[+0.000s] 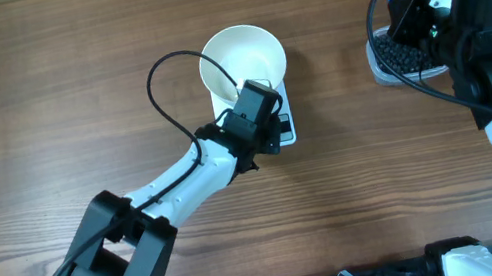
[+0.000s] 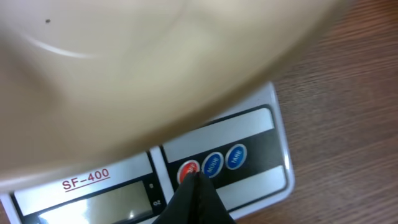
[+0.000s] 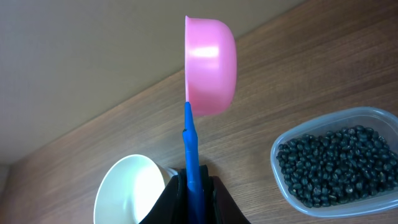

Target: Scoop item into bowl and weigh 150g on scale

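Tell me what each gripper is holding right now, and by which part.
The right gripper holds the pink scoop by its blue handle. The left gripper holds nothing; its shut tips are at the scale's red button.

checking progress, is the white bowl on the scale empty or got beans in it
Empty: the bowl shows only bare white inside from overhead; the black beans lie in the clear tub.

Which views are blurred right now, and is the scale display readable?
Left wrist: bowl a close, out-of-focus smear; scale lettering sharp, display pale with no legible digits. Right wrist: scoop and beans crisp. Overhead: even light, sharp.
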